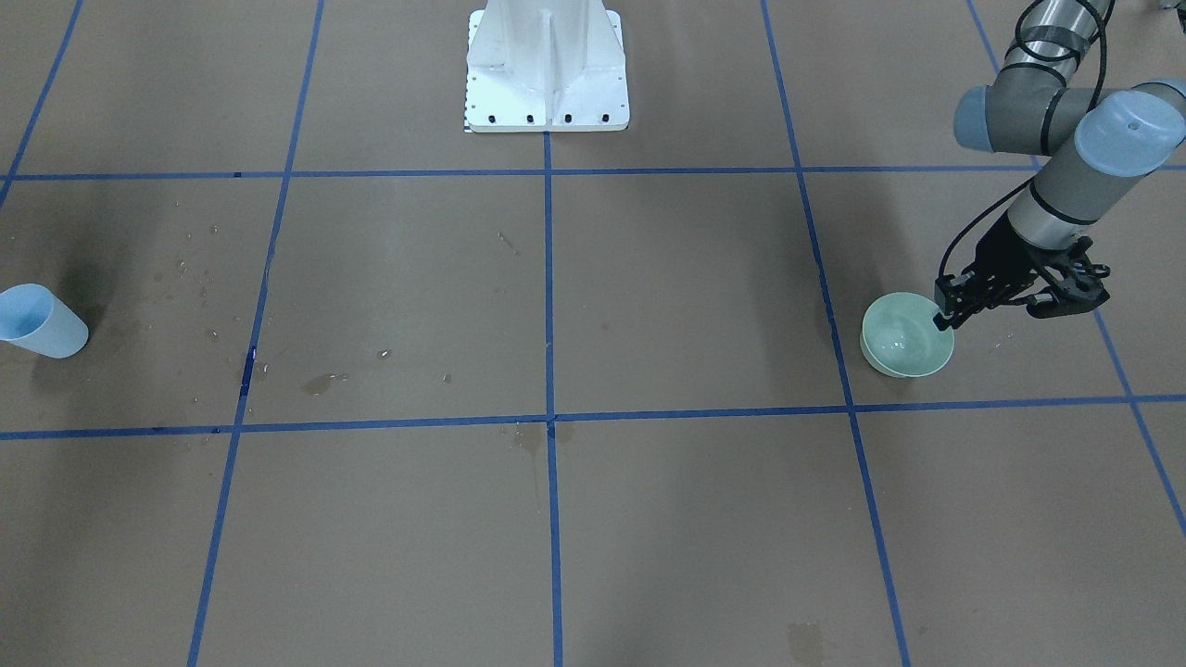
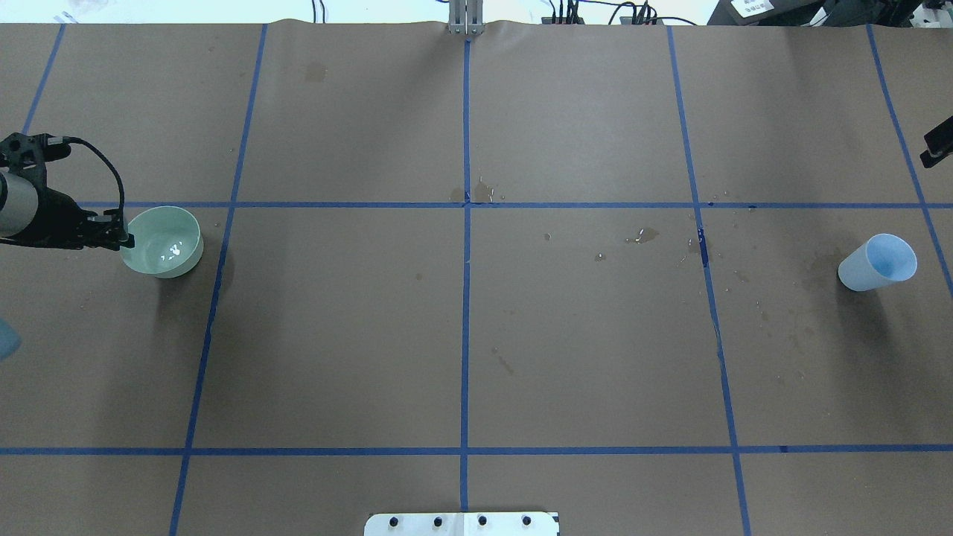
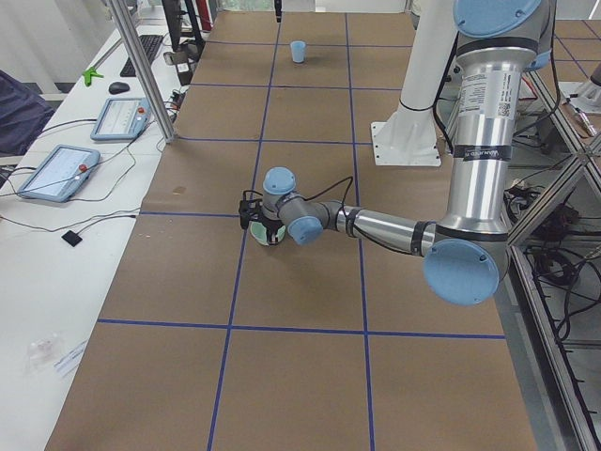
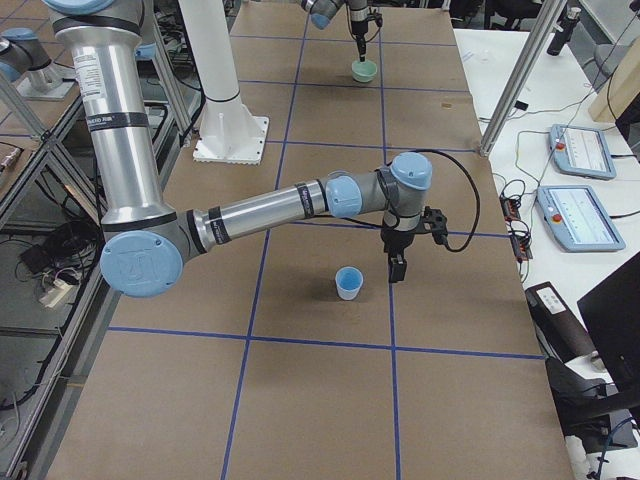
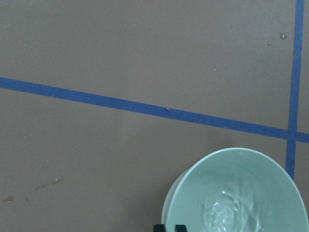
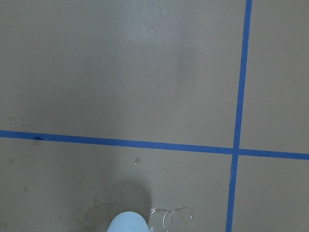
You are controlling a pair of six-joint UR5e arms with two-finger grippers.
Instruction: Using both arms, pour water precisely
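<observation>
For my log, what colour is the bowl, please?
Pale green bowl, clearest in the overhead exterior view.

Silver-grey tubular left arm [image 3: 479,132], matching right arm [image 4: 112,130], blue joint caps [image 3: 460,272], black cables [image 1: 969,229], white pedestal [image 1: 547,65]

Bright, even overhead light; the pale green bowl [image 2: 162,242] and light blue cup [image 2: 877,262] throw several soft, faint shadows on the matte brown paper [image 2: 581,357]. White glints sit on the water [image 2: 173,251] in the bowl, and a pale sheen patch shows high in the right wrist view. Fixed views sharp; wrist views slightly soft, cup rim blurred at the frame bottom.
</observation>
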